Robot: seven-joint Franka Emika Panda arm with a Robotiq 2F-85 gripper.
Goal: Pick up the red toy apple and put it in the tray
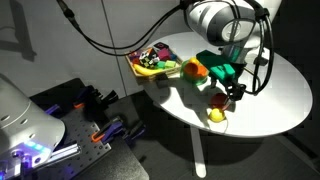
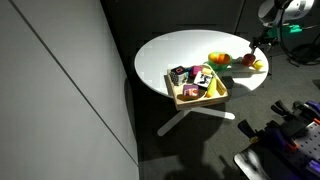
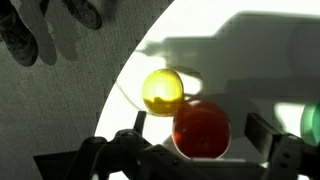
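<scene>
The red toy apple [image 3: 201,128] lies on the white round table, touching a small yellow ball [image 3: 163,91]. It also shows in both exterior views [image 1: 219,100] [image 2: 247,60]. My gripper [image 3: 197,138] is open, low over the table, with one finger on each side of the apple; neither finger visibly touches it. The gripper also shows in both exterior views [image 1: 232,93] [image 2: 256,47]. The tan tray [image 1: 140,68] [image 2: 190,100] holds several colourful toy blocks and a toy banana and stands near the table's edge, apart from the apple.
An orange fruit [image 1: 193,70] [image 2: 217,58] and a green bowl [image 1: 212,62] sit between the apple and the tray. The yellow ball [image 1: 216,116] [image 2: 259,66] lies close to the table's edge. Black cables hang above the table [image 1: 270,100].
</scene>
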